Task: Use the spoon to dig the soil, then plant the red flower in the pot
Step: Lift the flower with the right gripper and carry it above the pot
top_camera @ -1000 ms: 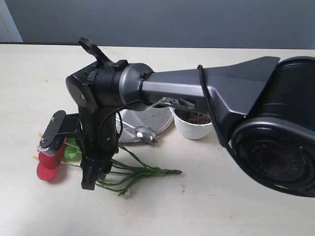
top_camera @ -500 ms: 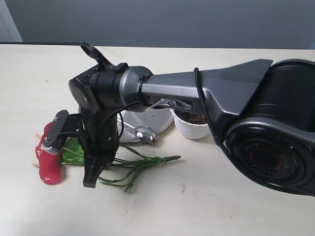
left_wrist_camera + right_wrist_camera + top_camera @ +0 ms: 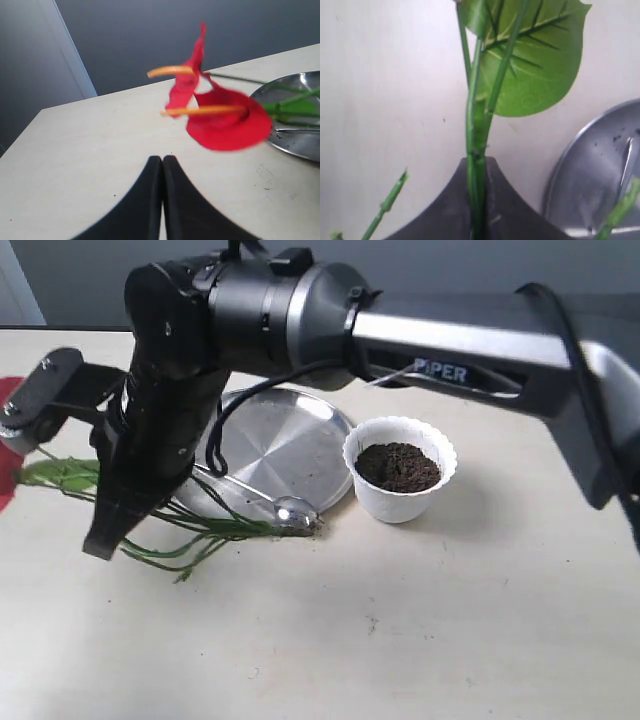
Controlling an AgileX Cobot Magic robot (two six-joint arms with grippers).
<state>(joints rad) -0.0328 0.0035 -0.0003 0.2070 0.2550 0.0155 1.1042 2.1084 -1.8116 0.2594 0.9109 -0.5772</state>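
My right gripper point(image 3: 108, 532) reaches across to the left and is shut on the red flower's green stems point(image 3: 476, 145). The leaf point(image 3: 535, 65) spreads just beyond the fingertips point(image 3: 495, 167). Loose stems point(image 3: 200, 535) trail toward the spoon point(image 3: 294, 511), whose bowl rests at the steel plate's front rim. The red flower's blooms point(image 3: 225, 120) with orange spikes hang above the table in the left wrist view; only a red sliver point(image 3: 6, 440) shows at the exterior view's left edge. The white pot point(image 3: 400, 502) holds dark soil point(image 3: 398, 466). My left gripper point(image 3: 162, 160) is shut and holds nothing.
A round steel plate point(image 3: 290, 435) lies between the flower and the pot, with soil specks on it point(image 3: 600, 170). The long right arm point(image 3: 450, 340) spans the table's back half. The table's far edge meets a grey wall.
The right arm has risen and swung left with the flower stems. The blooms have moved to the view's left edge, and the pot and plate are now uncovered.
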